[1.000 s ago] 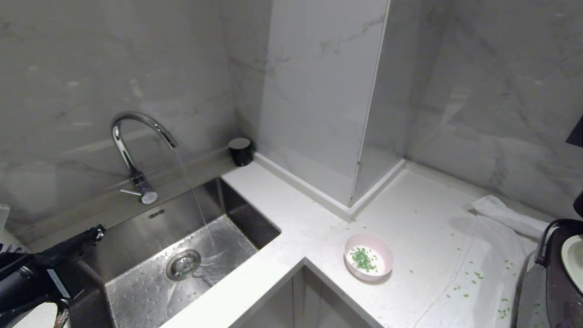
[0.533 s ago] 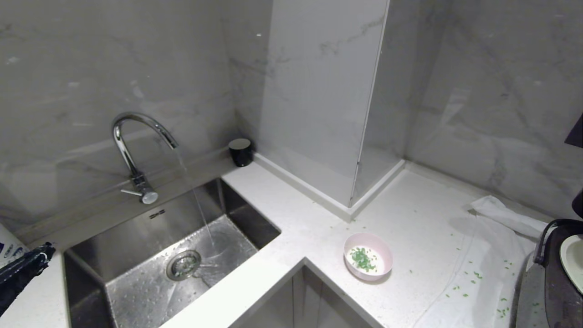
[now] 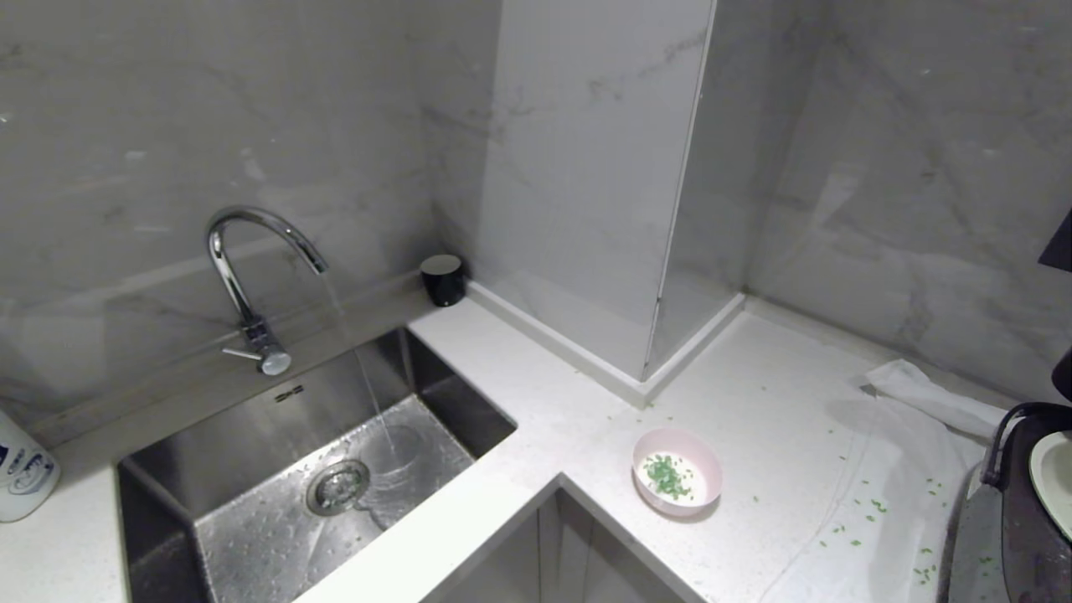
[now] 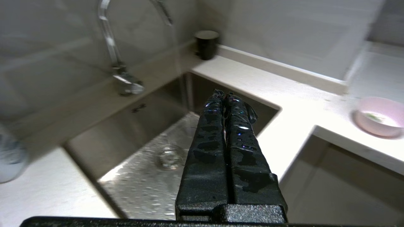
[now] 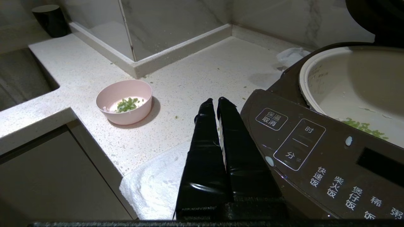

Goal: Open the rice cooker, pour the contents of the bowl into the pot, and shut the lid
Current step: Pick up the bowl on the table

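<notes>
The pink bowl (image 3: 677, 482) stands on the white counter near its front corner, with chopped green contents (image 3: 667, 477) inside. At the far right is the rice cooker (image 3: 1026, 528), its lid (image 5: 378, 19) raised and the off-white pot (image 5: 350, 78) uncovered, some green bits lying in it. My right gripper (image 5: 217, 101) is shut and empty, well above the counter beside the cooker's button panel (image 5: 300, 145), well apart from the bowl (image 5: 124, 101). My left gripper (image 4: 224, 94) is shut and empty, wet, above the sink's near side; the bowl (image 4: 380, 116) is far to its right. Neither gripper shows in the head view.
Water runs from the faucet (image 3: 251, 243) into the steel sink (image 3: 276, 410). A black cup (image 3: 441, 278) sits in the back corner, a white container (image 3: 21, 469) at the left edge. A white cloth (image 3: 921, 394) lies under the cooker, with green bits scattered on it.
My left arm has drawn back out of the head view at the lower left, uncovering the white container. Bowl and cooker have not moved.
</notes>
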You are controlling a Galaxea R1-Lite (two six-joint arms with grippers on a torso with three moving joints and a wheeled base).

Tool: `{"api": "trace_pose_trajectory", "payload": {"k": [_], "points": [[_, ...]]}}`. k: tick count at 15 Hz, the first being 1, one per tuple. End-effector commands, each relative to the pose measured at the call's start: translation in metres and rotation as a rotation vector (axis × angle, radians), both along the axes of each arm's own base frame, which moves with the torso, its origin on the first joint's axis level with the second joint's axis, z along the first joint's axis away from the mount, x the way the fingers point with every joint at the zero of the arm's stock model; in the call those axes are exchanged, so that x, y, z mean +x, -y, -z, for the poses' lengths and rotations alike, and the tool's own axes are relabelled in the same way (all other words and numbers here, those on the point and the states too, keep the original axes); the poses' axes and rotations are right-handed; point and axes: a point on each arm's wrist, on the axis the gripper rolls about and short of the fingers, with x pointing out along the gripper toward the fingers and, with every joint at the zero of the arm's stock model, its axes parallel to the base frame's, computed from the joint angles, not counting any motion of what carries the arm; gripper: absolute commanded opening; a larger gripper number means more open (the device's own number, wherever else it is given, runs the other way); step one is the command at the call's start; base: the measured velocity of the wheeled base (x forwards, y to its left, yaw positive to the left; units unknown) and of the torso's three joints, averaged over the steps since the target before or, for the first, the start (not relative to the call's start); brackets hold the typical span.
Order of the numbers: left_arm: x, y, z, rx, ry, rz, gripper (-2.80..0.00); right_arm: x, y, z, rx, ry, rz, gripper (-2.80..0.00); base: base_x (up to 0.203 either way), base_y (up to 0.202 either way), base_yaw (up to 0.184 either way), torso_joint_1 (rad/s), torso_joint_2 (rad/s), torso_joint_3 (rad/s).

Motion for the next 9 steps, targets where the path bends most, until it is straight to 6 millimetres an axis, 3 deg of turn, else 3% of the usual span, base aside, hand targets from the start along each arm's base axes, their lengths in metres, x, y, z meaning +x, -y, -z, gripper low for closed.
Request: {"api": "trace_pose_trajectory", "payload": {"k": [1, 6, 9], "points": [[-0.006, -0.001, 0.017, 0.028, 0.025, -0.037, -2.8, 0.0, 0.0, 0.0, 0.0, 0.0, -0.001, -2.8, 0.0, 0.0, 0.0, 0.0, 0.0, 0.0], [0.002, -0.003, 0.072, 0.058, -0.073, -0.108, -2.8, 0.0, 0.0, 0.0, 0.0, 0.0, -0.001, -2.8, 0.0, 0.0, 0.0, 0.0, 0.0, 0.0], [0.004, -0.003, 0.078, 0.055, -0.094, -0.122, -2.8, 0.0, 0.0, 0.0, 0.0, 0.0, -0.001, -2.8, 0.0, 0.0, 0.0, 0.0, 0.0, 0.0]]}}
